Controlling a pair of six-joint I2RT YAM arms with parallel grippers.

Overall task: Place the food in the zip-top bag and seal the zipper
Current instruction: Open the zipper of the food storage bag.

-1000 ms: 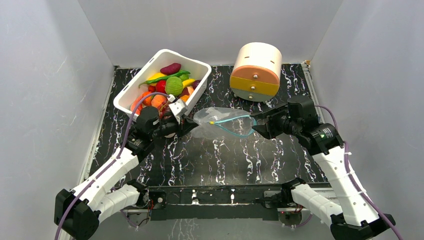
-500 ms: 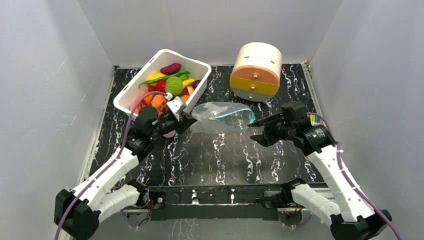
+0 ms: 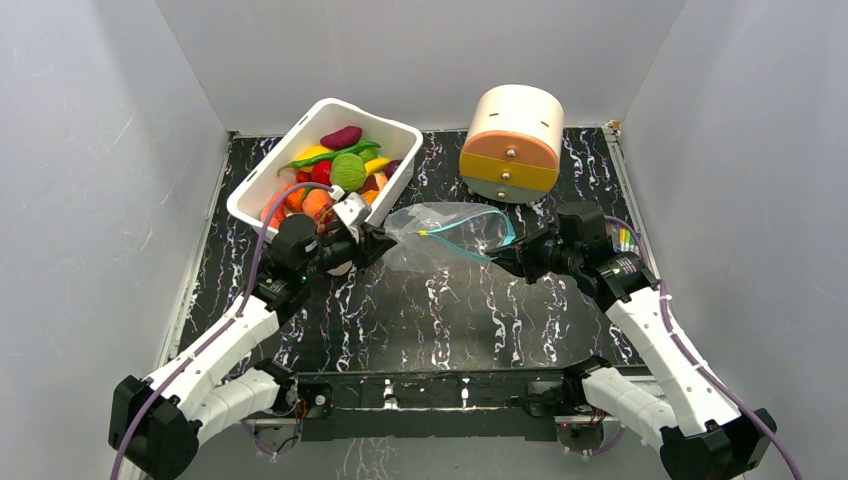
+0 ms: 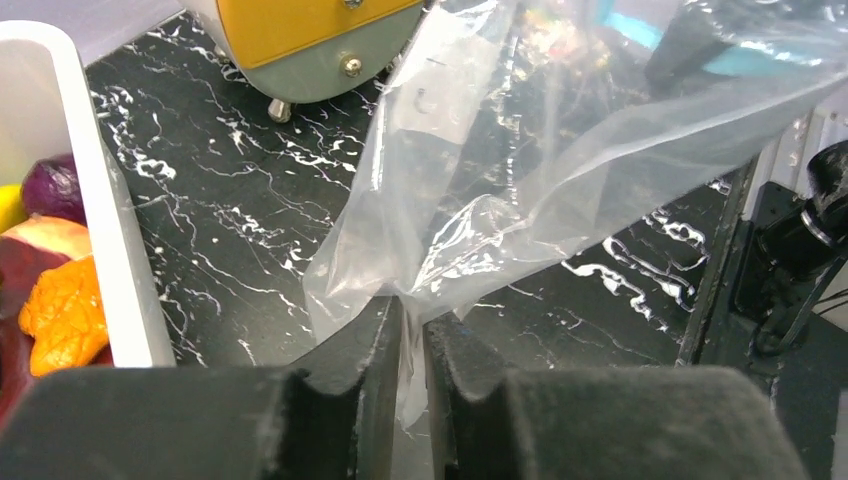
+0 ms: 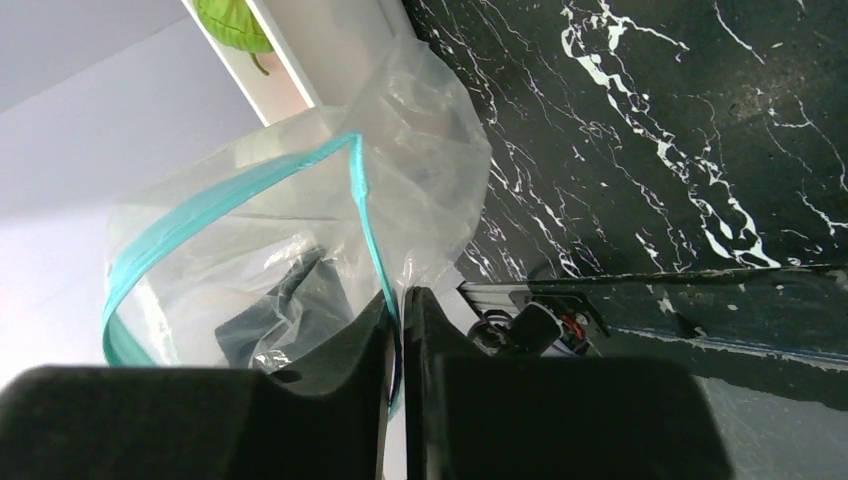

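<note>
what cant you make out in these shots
- Top view: food at the white bin's near end, covered by the left gripper.
- Left wrist: most of the zipper, cut off by the top edge.
- Right wrist: dark shape seen through the zip-top bag, blurred by crinkled plastic.

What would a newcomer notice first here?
A clear crinkly plastic bag with a teal zipper strip hangs mid-table, held at opposite ends by the left hand and the right hand. Behind it, a white rectangular bin of bright toy food sits far left, a round cream-and-orange drawer box to its right.
</note>
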